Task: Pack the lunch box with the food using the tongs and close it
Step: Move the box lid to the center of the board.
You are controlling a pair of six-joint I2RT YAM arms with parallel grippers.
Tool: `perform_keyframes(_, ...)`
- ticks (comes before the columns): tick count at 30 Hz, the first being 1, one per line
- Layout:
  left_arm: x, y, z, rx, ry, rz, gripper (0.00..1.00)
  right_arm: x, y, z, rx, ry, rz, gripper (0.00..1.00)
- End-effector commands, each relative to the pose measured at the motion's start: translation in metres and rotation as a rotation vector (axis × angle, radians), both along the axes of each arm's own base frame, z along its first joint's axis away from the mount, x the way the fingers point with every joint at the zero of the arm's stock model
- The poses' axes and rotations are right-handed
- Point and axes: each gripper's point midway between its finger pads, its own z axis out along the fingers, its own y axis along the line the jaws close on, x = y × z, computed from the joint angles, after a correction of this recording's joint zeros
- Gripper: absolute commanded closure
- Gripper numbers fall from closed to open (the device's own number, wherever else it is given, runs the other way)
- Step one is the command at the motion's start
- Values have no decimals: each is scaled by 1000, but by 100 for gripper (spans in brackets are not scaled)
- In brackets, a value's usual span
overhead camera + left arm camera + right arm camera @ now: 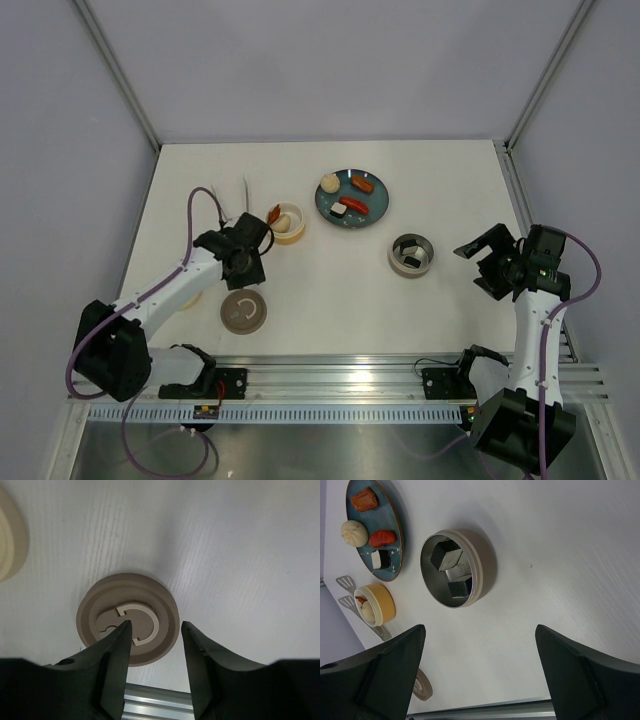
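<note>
The teal plate [378, 208] holds the food: a cream bun [329, 182], two red sausages [362, 183] and a sushi bit [339, 211]. A taupe lunch box bowl [411, 254] with a metal inside has dark sushi pieces [451, 559] in it. Its flat taupe lid [243, 312] lies near the front edge. My left gripper [155, 630] hangs over the lid's right part, jaws partly apart with nothing between them. The tongs [246, 192] lie behind the left arm. My right gripper [480, 627] stands wide open and empty, to the right of the taupe bowl.
A yellow bowl [287, 222] with a bun and a sausage stands left of the plate. A cream round piece [7, 540] lies by the left arm. The metal rail [330, 385] runs along the table's front edge.
</note>
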Motion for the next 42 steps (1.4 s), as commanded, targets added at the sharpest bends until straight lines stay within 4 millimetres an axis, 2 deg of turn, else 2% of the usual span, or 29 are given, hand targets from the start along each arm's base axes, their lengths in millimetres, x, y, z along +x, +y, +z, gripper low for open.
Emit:
perform_keyframes(1,-2,-8,-12,62,10,11,57,3,3,11,-6,-42,26,1)
perform_keyframes(7,-6,-29,-30,76,42,-26,58,1,4,11,-4,-43,23,1)
perform_keyframes(14,-9,-34,-49,78,75,-34,60,2,4,11,-6,-40,27,1)
perform_keyframes(22,-20,-51,-74,44,139,-62,73,3,4,10,-3,-38,27,1)
perform_keyframes(26,-19,-70,-75,24,142,-117,91,3,4,11,-2,-38,28,0)
perform_keyframes(27,-13,-81,-68,10,125,-142,96,2,4,11,-4,-37,26,1)
perform_keyframes(28,-16,-92,-68,11,125,-181,97,2,4,12,-4,-40,25,1)
perform_keyframes(30,-10,-118,-58,-30,108,-236,98,2,3,13,-5,-39,24,0)
perform_keyframes(33,-20,-152,-60,-69,131,-335,97,1,3,15,-10,-41,22,0)
perform_keyframes(34,-22,-171,-54,-90,117,-377,97,1,3,14,-11,-39,21,1)
perform_keyframes(36,-31,-191,-58,-107,145,-436,97,0,2,16,-18,-40,21,1)
perform_keyframes(37,-36,-209,-50,-129,132,-483,96,0,2,15,-19,-37,21,1)
perform_keyframes(40,-54,-234,-44,-141,143,-589,93,-1,2,18,-27,-41,23,0)
perform_keyframes(42,-56,-250,-31,-164,124,-660,89,0,1,20,-35,-45,30,1)
